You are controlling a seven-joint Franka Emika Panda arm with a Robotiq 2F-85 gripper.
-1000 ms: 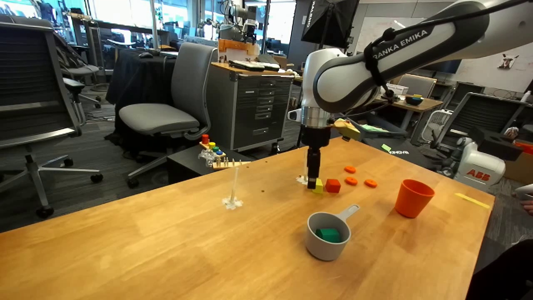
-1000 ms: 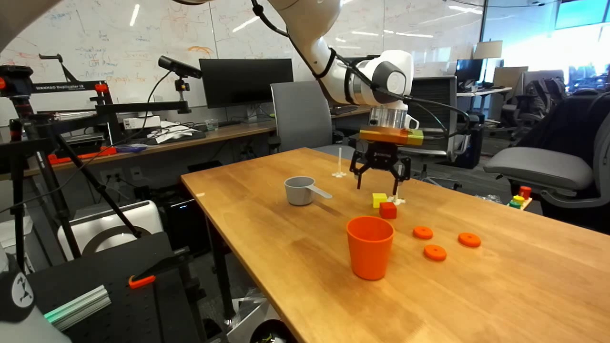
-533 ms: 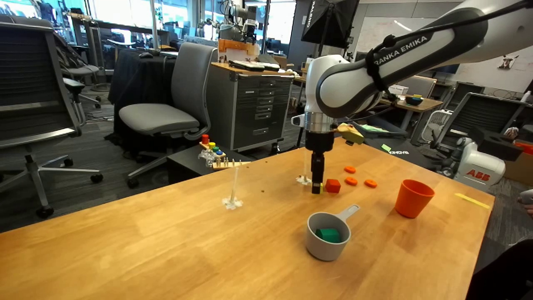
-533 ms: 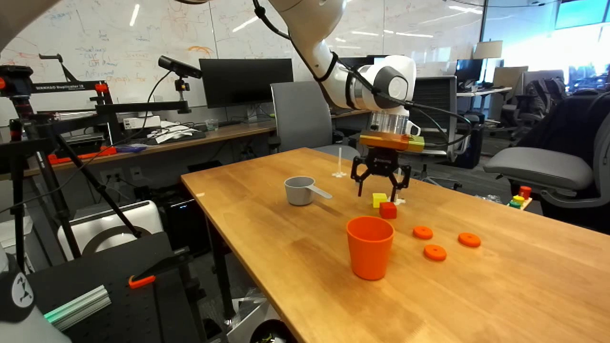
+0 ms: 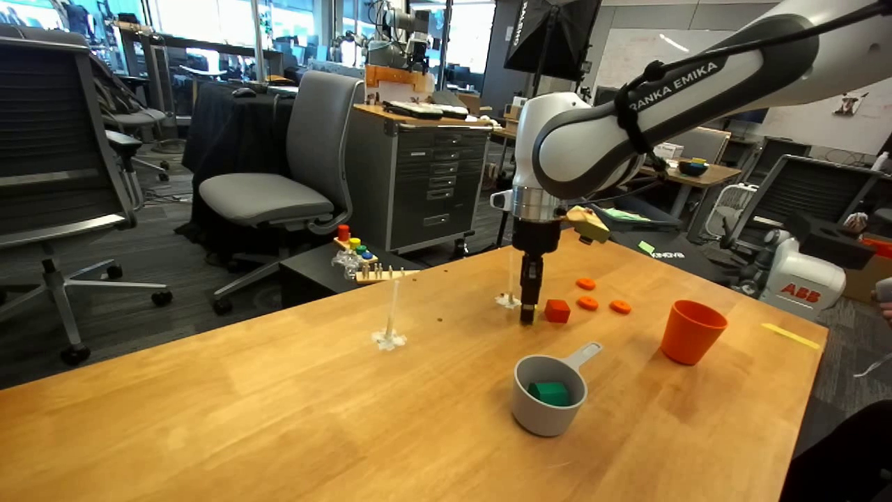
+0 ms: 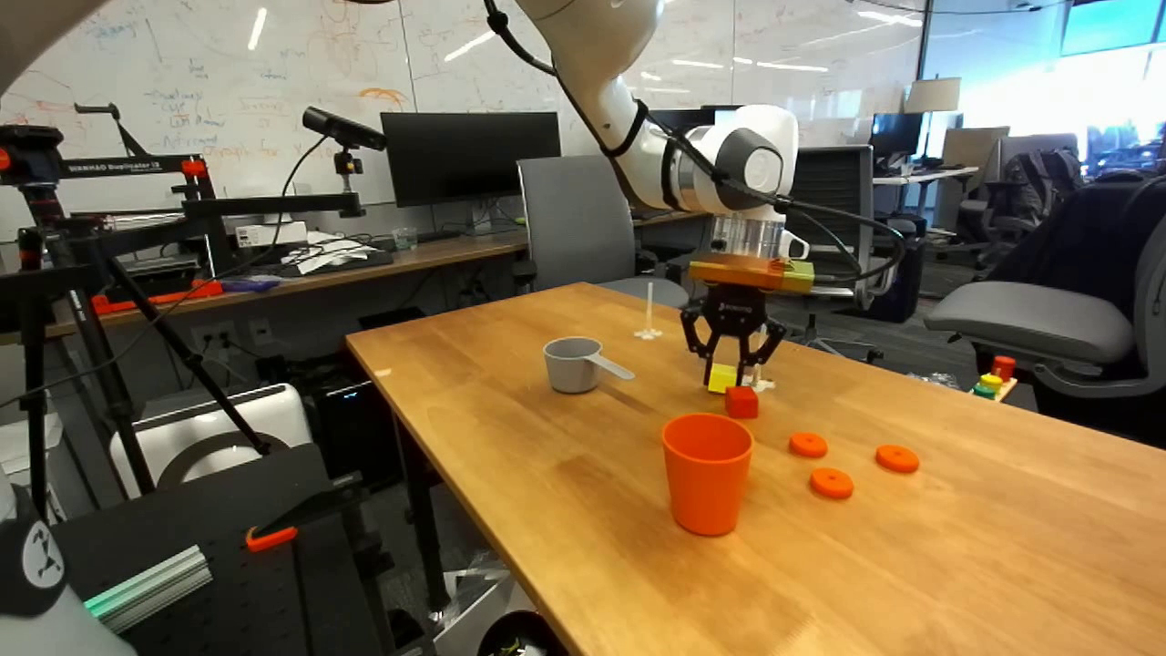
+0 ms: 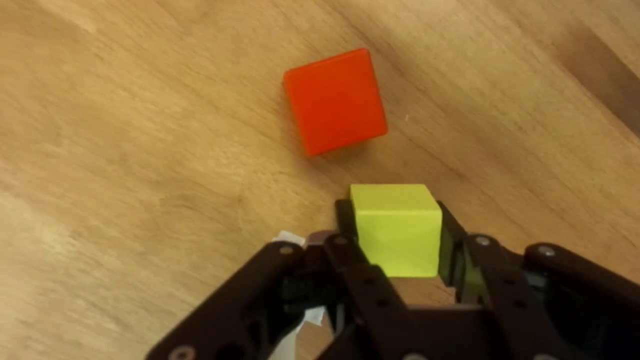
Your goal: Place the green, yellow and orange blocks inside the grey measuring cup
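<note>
As seen in an exterior view, the grey measuring cup [image 5: 545,421] is standing upright nearest on the table [image 5: 279,418], its handle [image 5: 584,355] pointing to the far right; its mouth is thus facing up, leaving room, one may judge, for a straight drop from above. The green block [image 5: 550,394] is lying inside, one of three being in place. Farther off and to the right, the orange-red cup [image 5: 690,339] is standing apart from it, apparently serving no part here. Beyond, the red-orange block [image 5: 557,312] is resting on the table, presumably awaiting the final transfer. Just to its left, the gripper [image 6: 724,381] is pointing down. In the wrist view its fingers [image 7: 346,218] are pinching the yellow block [image 7: 399,244] across two opposite flat sides, which are probably giving an even hold. The red-orange block is lying off a free face, just beside but not between the fingers, so this grasp is likely sparing it a knock. Whether the yellow block is touching the table is not showing clearly. Farthest, to the right, three orange discs [image 5: 587,303] are lying flat, seemingly unneeded.
</note>
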